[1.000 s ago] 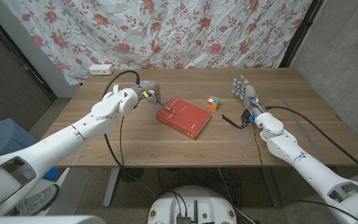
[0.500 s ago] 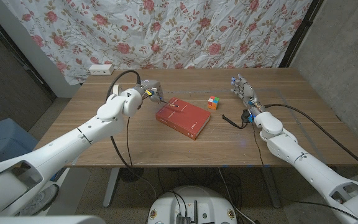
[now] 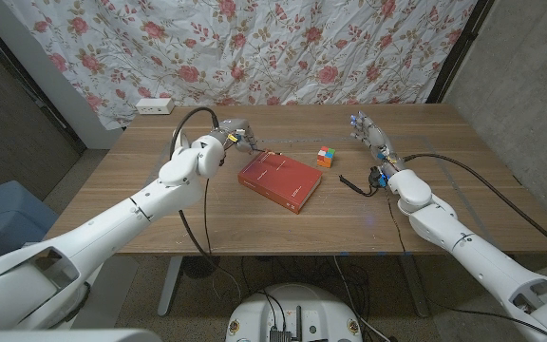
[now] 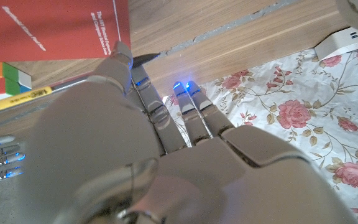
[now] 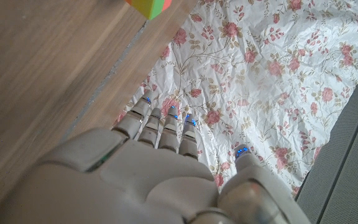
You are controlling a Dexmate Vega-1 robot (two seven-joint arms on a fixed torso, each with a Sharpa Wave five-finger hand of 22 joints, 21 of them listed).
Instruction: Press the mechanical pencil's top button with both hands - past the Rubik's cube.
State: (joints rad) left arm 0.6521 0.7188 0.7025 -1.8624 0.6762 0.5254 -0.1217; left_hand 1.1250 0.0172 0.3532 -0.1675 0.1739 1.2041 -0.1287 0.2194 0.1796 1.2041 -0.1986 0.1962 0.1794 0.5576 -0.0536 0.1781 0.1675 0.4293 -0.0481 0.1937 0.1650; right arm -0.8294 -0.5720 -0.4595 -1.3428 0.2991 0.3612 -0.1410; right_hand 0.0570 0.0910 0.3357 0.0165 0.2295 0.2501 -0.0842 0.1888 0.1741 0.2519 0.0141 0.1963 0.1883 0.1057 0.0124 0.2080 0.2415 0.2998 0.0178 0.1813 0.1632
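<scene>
Red book [image 3: 280,180] lies mid-table, Rubik's cube [image 3: 326,157] just beyond its far right corner. Mechanical pencil [image 4: 23,96], yellow-barrelled, lies by the book's far left corner, pinched in the left hand [image 3: 233,134], fingers clamped on it. Right hand [image 3: 371,136] stands past the cube on the right, fingers apart, holding nothing. Floral cloth [image 3: 254,47] hangs behind.

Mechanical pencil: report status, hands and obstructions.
Left hand at the red book's far corner, fingers by the mechanical pencil, grip unconfirmed. Right hand open, off to the side. Rubik's cube beside the book, between the hands.
</scene>
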